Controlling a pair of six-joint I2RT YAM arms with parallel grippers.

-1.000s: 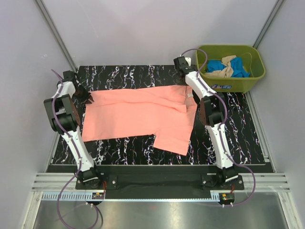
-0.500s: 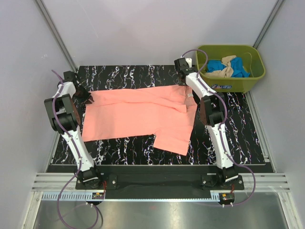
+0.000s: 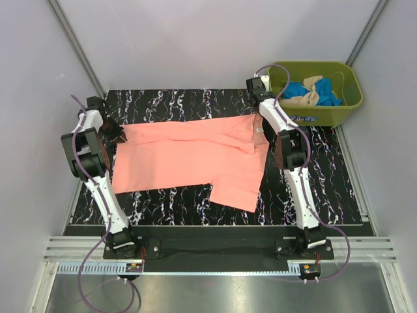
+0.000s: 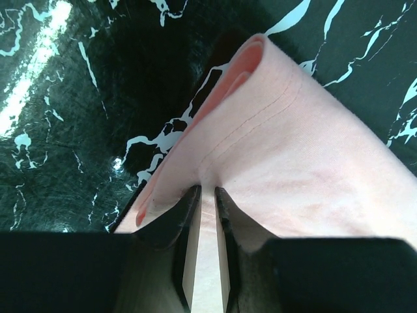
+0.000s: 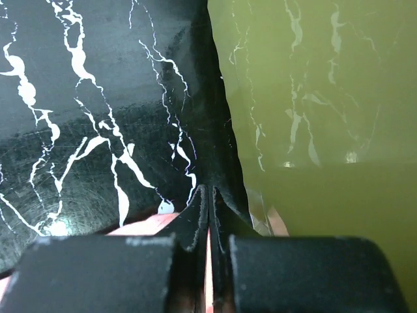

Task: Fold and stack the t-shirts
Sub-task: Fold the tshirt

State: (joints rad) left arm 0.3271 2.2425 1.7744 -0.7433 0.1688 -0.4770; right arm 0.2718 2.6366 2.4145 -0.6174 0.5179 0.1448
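Your left gripper (image 4: pixel 203 195) sits at the far left corner of the salmon-pink t-shirt (image 3: pixel 189 160). In the left wrist view its two fingers (image 4: pixel 179 225) are drawn in to a narrow slit, and a doubled fold of the pink hem lies beneath them. The cloth rises in a soft ridge just beyond the tips. Black, white-veined table (image 3: pixel 169 103) shows to the left of that fold.

From above, the shirt lies spread flat across the middle of the table. Its long side runs left to right, and one flap reaches toward the near edge, right of centre. A few creases gather at the far right end under your right arm.

Your right gripper (image 5: pixel 208 193) is at the far right, past the shirt's far corner and close to the olive-green tub (image 3: pixel 314 117). Its fingers are pressed together with only a hairline between them. A thin strip of pink shows in that line and at both sides of the finger bases, so the shirt's edge appears to lie beneath them. The tub wall fills the right half of that wrist view.

Inside the tub, a blue t-shirt (image 3: pixel 294 89) and a beige t-shirt (image 3: pixel 313 91) lie crumpled together.
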